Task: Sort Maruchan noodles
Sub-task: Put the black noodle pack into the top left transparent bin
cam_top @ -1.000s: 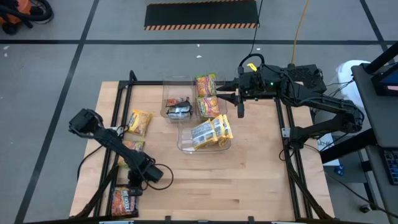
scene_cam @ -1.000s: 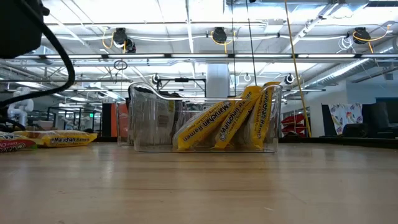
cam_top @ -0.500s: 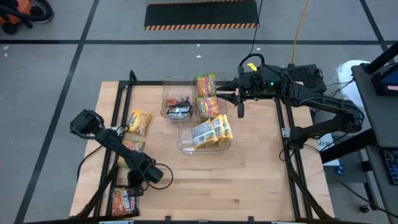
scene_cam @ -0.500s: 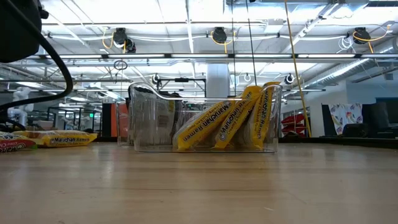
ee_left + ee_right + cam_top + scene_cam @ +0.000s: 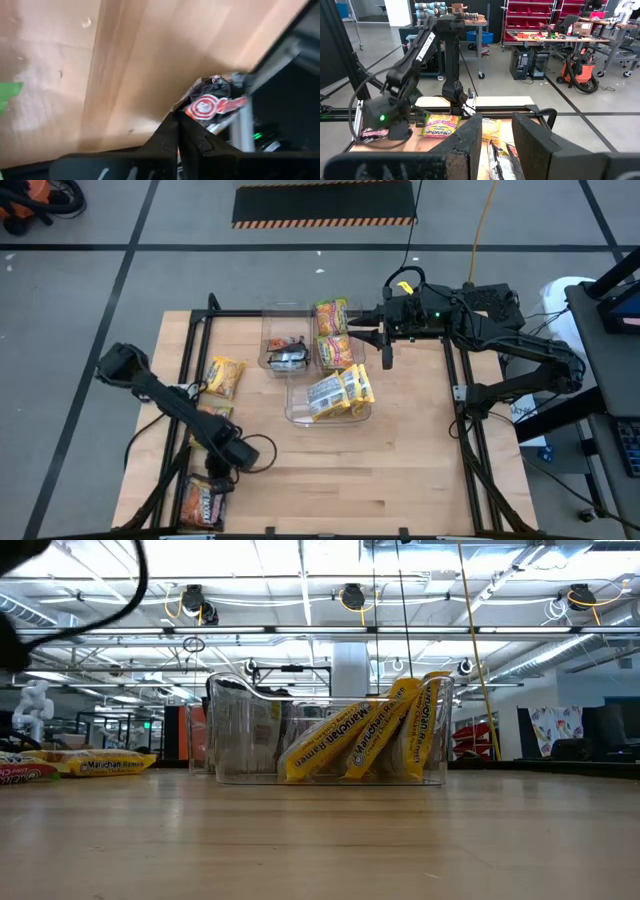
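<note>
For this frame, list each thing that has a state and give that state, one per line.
Left gripper: shut on the dark noodle packet at the table's near left corner.
Right gripper: open, empty, beside the bins.
Front bin: holds yellow packets, leaning.
Back bins: partly filled.
Loose yellow packet: flat on the table.

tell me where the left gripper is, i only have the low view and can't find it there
observer: the left gripper is down at the table's front left corner, over a dark Maruchan packet.
operator: jaws open or shut
observer: shut, with the packet's edge right at their tips in the left wrist view; I cannot tell whether it is pinched.
operator: and the right arm
observer: the right gripper hangs open beside the clear bins, holding nothing.
</note>
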You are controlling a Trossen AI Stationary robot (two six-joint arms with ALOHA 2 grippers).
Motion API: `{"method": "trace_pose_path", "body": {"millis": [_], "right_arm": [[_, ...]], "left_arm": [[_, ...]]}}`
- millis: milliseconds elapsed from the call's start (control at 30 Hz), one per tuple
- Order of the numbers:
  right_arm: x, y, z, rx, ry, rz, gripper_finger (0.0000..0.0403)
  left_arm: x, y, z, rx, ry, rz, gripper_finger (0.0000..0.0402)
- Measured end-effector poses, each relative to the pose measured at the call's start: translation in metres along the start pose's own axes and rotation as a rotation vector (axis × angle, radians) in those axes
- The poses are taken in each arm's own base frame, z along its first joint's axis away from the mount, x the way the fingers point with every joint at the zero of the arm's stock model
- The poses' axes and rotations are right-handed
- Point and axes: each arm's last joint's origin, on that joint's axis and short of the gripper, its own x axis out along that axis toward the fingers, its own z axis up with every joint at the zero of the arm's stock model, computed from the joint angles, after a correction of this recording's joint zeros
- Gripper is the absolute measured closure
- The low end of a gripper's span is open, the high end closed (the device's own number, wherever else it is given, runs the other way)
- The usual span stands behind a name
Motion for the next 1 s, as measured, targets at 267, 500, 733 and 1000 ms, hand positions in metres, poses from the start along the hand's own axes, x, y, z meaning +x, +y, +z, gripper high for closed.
{"method": "trace_pose_path", "body": {"millis": [267,500,733,1000], "right_arm": [[0.000,0.000,0.000,0.000,0.000,0.000,0.0302],[0.000,0.000,0.000,-0.018,0.000,0.000,0.0302],[0.005,0.005,-0.004,0.046,0.033,0.064,0.0302],[0.042,0.039,-0.023,0.016,0.114,0.207,0.0302]], "left_arm": [[-0.041,-0.009,-0.018,-0.140,-0.229,-0.092,0.0401],[-0.064,-0.015,-0.029,-0.207,-0.414,-0.141,0.0401],[-0.072,-0.019,-0.030,-0.207,-0.482,-0.150,0.0401],[-0.072,-0.019,-0.029,-0.191,-0.502,-0.135,0.0401]]}}
